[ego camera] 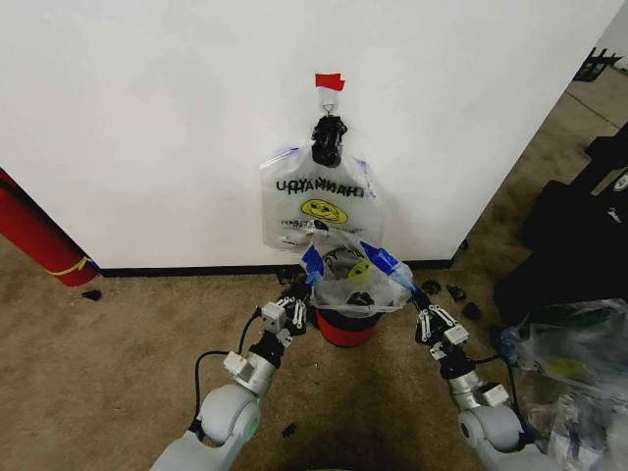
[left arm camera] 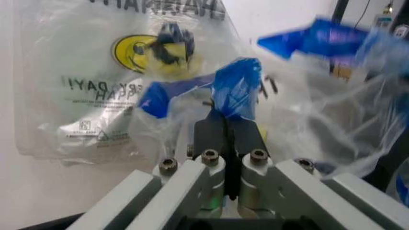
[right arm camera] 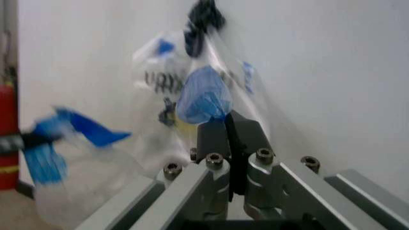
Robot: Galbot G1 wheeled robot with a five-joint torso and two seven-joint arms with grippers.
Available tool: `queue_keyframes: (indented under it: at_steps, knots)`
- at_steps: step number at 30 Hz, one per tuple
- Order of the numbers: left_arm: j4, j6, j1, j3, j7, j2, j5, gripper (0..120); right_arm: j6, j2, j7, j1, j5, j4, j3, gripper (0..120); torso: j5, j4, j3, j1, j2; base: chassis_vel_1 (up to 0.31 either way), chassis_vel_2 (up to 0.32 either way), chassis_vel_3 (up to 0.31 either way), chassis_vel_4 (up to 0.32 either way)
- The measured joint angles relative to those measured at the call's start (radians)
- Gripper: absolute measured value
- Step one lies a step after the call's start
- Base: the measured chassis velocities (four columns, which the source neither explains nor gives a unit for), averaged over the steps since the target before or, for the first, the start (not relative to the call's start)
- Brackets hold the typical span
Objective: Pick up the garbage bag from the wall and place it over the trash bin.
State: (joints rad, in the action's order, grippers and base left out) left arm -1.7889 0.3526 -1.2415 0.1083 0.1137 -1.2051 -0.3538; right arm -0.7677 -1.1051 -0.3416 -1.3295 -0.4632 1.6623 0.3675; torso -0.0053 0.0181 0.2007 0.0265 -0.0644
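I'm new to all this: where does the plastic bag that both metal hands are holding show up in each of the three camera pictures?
Head view: the garbage bag is spread over the trash bin, low centre, below the wall.
Left wrist view: its blue handle is pinched in the left gripper, centre.
Right wrist view: the other blue handle sits in the right gripper, centre.
Shared landmark: the bundle of bags hanging on the wall.
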Motion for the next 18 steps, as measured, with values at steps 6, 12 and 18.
queue_keyframes:
  at_steps: [6, 12, 18]
  knots:
    - [-0.008, 0.019, -0.018, 0.009, 0.014, 0.007, 0.002, 0, 0.043, 0.001, -0.101, 0.0, -0.106, 0.07, 0.011, 0, -0.0002, -0.0001, 0.0, 0.0, 0.0, 0.0, 0.0, 0.0, 0.0]
    - [-0.009, 0.036, -0.032, 0.031, 0.02, 0.008, 0.014, 0, 0.059, -0.032, -0.188, 0.029, -0.162, 0.05, 0.006, 0, -0.0002, -0.0001, 0.0, 0.0, 0.0, 0.0, 0.0, 0.0, 0.0]
    - [-0.046, 0.034, -0.052, 0.052, 0.022, 0.02, 0.028, 0, 0.046, -0.058, -0.217, 0.029, -0.163, -0.022, -0.011, 0, 0.0001, -0.0001, 0.0, 0.0, 0.0, 0.0, 0.0, 0.0, 0.0]
